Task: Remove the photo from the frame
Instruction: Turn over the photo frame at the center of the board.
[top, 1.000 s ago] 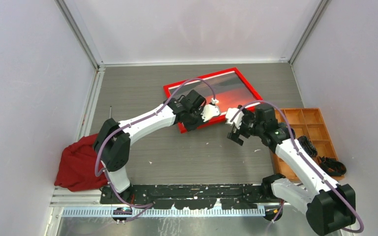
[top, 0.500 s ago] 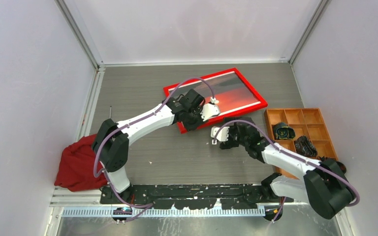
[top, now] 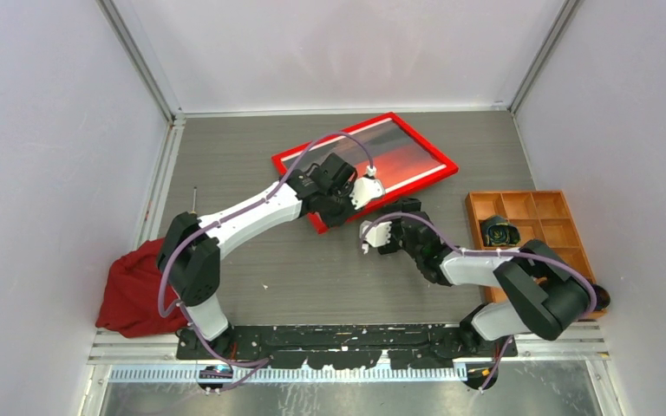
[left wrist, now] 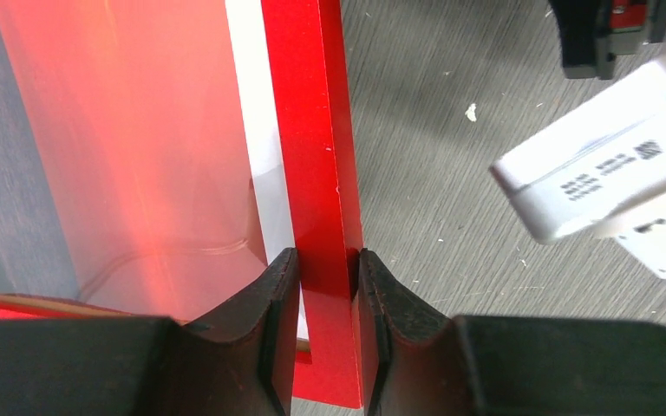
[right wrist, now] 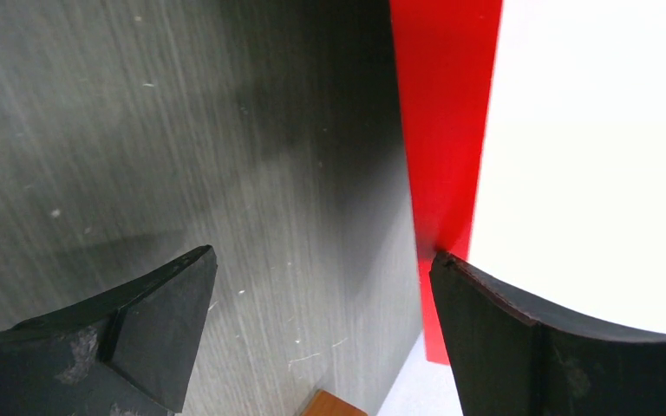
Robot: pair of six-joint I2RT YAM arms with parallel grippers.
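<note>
The frame (top: 425,139) is a thin red rectangle lying at an angle at the back middle of the table. The photo (top: 399,156) sits in it, red-orange behind glare. My left gripper (top: 333,208) is shut on the frame's near rail. In the left wrist view its dark fingers (left wrist: 277,303) clamp the red rail (left wrist: 312,156), with the photo (left wrist: 130,130) and its white edge just left of it. My right gripper (top: 367,236) hangs low over the table just right of that corner, open and holding nothing. The right wrist view shows its gripper (right wrist: 321,303) wide apart, with the frame's rail (right wrist: 442,130) by the right finger.
An orange compartment tray (top: 564,201) stands at the right, with a dark object (top: 498,232) in it. A red cloth (top: 139,290) lies at the near left. White walls close in the table on three sides.
The right gripper dropped low and turned, staying beside the frame's near edge. The frame, held by the left gripper, shifted left and turned slightly.
</note>
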